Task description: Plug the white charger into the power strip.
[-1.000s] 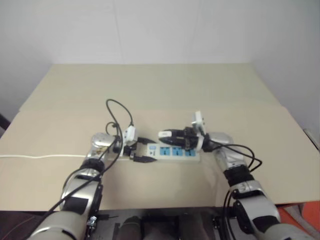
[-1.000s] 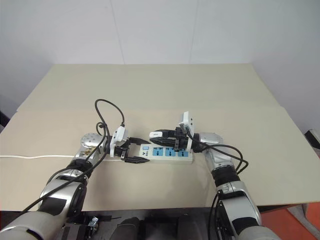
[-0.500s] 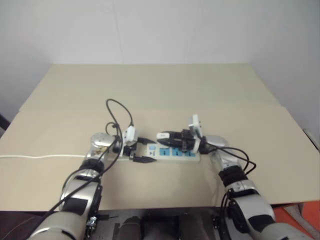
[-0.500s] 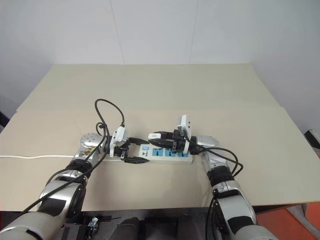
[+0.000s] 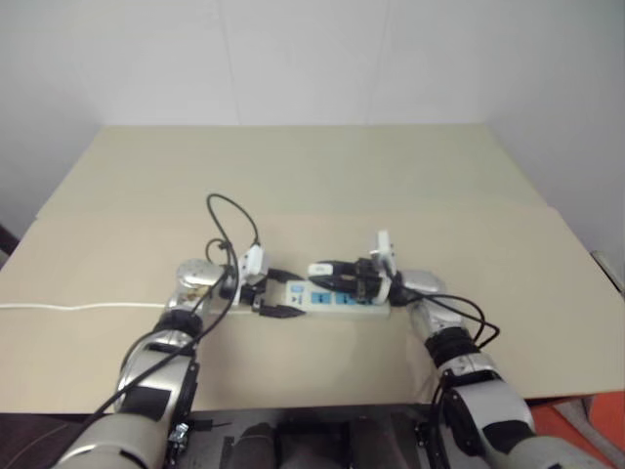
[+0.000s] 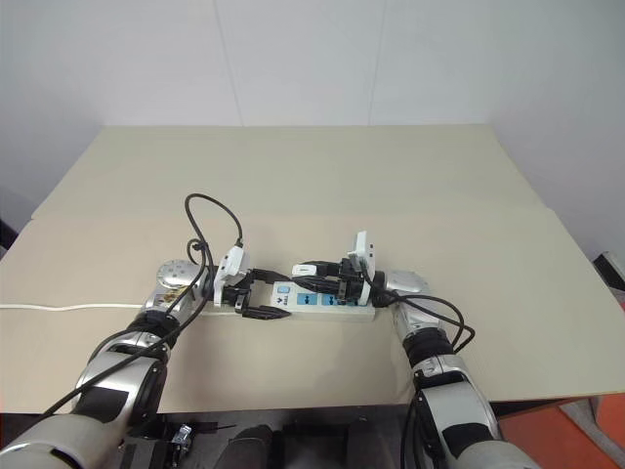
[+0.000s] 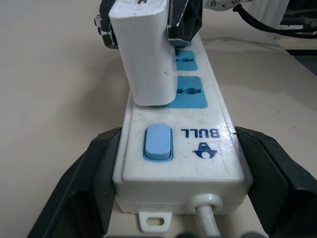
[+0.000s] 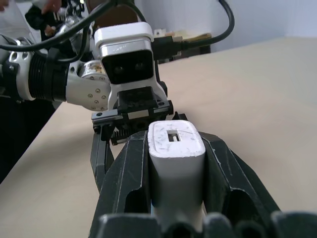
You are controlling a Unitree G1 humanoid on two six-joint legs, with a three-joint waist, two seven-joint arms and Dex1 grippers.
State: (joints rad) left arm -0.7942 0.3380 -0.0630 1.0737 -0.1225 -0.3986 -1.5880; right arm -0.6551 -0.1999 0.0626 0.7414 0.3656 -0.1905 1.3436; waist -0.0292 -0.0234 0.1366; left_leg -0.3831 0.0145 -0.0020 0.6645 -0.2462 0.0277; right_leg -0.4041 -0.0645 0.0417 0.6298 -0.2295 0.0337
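From my seat, starting at the 9 o'clock edge of the bench, I see the thin white cord running in across the tan top toward the middle. It ends at the power strip, which lies flat near the 6 o'clock side of the bench, its long axis running 9 to 3. My left pincer is clamped on the cord end of that strip — in the left wrist view the two black fingers press against both long sides of the white housing, right by the blue switch and the "BULL" print. Next along, my right pincer comes in from the 3 o'clock side, pinching the white charger between its two black fingers. The charger sits over the first blue socket face beside the switch, its lower end down at the socket; I cannot tell whether the prongs are fully seated. A second blue socket shows past it — partly under the right pincer. In the right wrist view the charger's end face points up, away from the strip.
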